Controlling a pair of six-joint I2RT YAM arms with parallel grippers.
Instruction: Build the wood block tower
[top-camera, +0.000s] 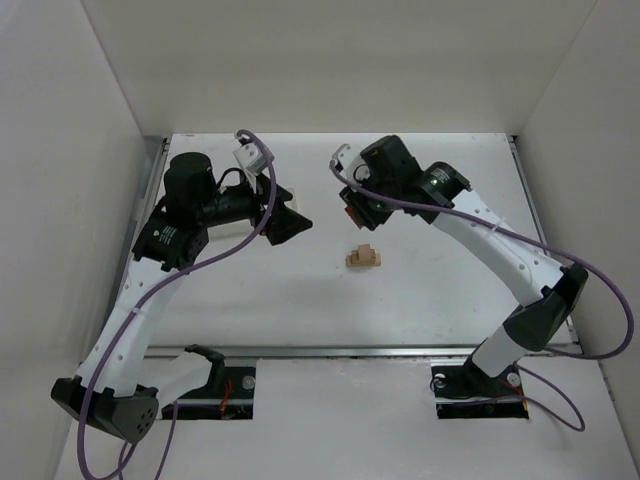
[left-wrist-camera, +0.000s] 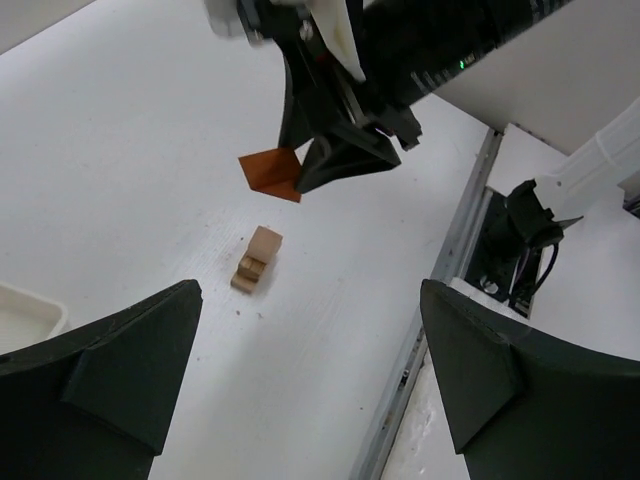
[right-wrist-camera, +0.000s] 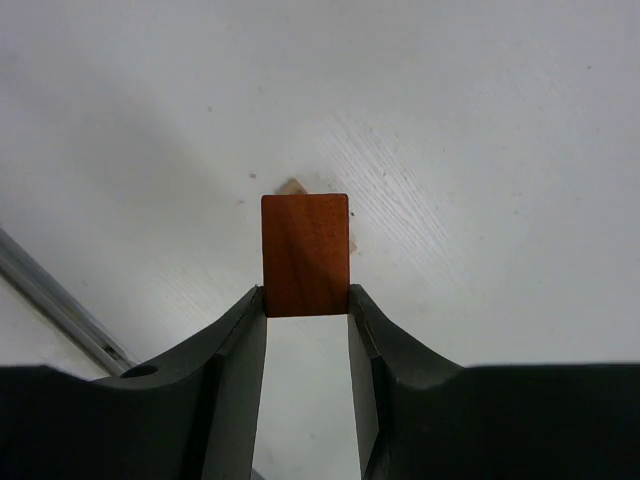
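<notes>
I have the orange-red wedge (right-wrist-camera: 306, 255) clenched in the right end effector (right-wrist-camera: 306, 296), a finger pressed against each of its two sides. Through that wrist camera it shows as a flat, reddish-brown rectangle with visible wood grain. From the left wrist camera it is an angled orange piece hanging in the air, not touching anything below.

The light tan blocks (top-camera: 364, 257) sit near the middle of the white tabletop (top-camera: 450, 290), between the two arms. They form a small stepped cluster, with one piece standing higher than the rest. In the right wrist view only a sliver of tan peeks out past the wedge's top edge.

My left end effector (left-wrist-camera: 310, 300) is released, its fingers spread wide around nothing and aimed towards the blocks from the side. A corner of the white tray (left-wrist-camera: 25, 305) shows beside it.
</notes>
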